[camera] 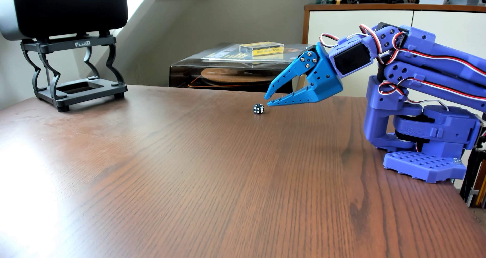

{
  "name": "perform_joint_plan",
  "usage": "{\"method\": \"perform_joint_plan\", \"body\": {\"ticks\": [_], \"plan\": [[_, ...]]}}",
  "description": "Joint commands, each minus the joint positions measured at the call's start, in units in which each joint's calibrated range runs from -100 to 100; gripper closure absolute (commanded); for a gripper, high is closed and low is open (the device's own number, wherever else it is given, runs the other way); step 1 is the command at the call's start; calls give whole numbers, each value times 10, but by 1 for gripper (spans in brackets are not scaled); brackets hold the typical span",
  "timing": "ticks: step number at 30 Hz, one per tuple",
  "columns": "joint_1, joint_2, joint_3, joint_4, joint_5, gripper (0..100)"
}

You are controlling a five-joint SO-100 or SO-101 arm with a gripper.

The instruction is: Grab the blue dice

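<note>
The blue dice (258,108) is a tiny, almost black cube with white pips. It sits on the brown wooden table (184,181) near the far edge, at mid-width. My blue gripper (268,100) reaches in from the right and points left and down. Its tips hang just right of the dice and a little above the table, with a small gap to the dice. The jaws are parted only slightly at the tips and hold nothing.
A black speaker on a black stand (73,71) sits at the table's far left corner. The arm's purple base (426,153) is clamped at the right edge. Behind the table stands a turntable under a clear cover (231,74).
</note>
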Motion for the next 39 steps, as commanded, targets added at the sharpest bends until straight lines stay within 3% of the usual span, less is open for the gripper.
{"method": "perform_joint_plan", "body": {"ticks": [1,28,34,39], "plan": [[2,-6,5,3,30,96],[14,-11,-3,3,38,96],[68,33,-179,60,62,96],[67,183,-410,157,59,96]]}}
